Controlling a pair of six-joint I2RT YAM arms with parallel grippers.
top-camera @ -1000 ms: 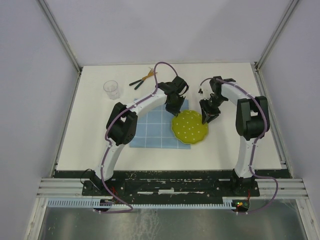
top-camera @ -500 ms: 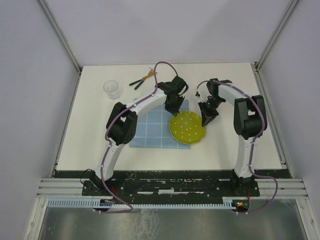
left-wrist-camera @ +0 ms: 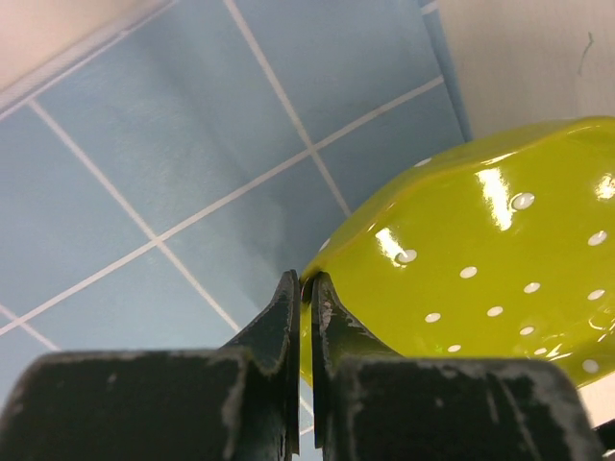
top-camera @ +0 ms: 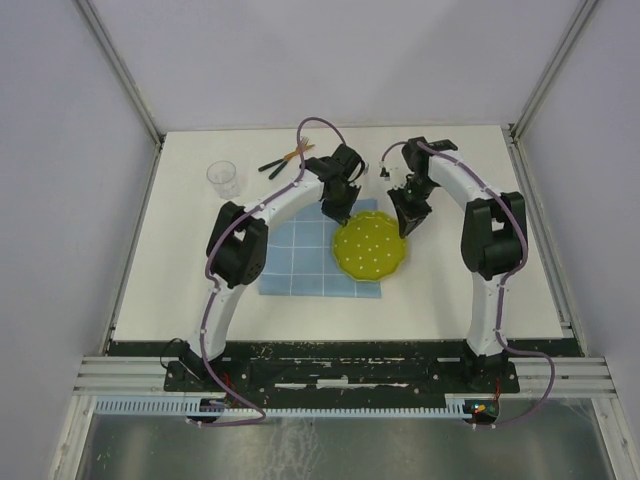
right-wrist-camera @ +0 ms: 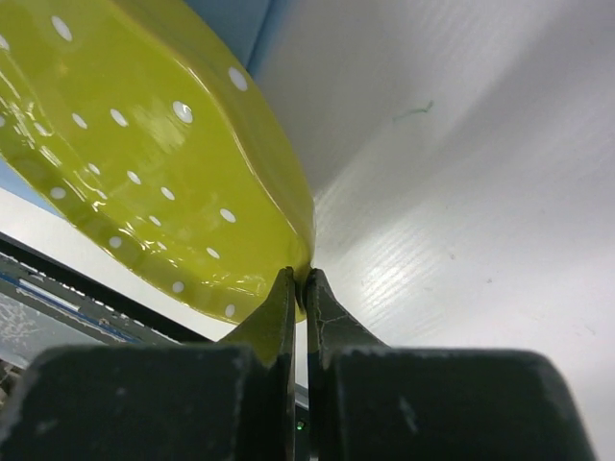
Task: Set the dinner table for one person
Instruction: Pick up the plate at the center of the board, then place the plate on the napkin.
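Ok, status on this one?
Left gripper shut on plate rim. Right gripper shut on opposite rim. Plate over blue cloth's right end. Glass, cutlery far-left, clear.

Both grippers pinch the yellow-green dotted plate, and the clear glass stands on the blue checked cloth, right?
Not quite. The clear glass stands on the bare dinner table, apart from the blue cloth, as the top view shows. The left gripper and right gripper do both pinch the rim of the plate.
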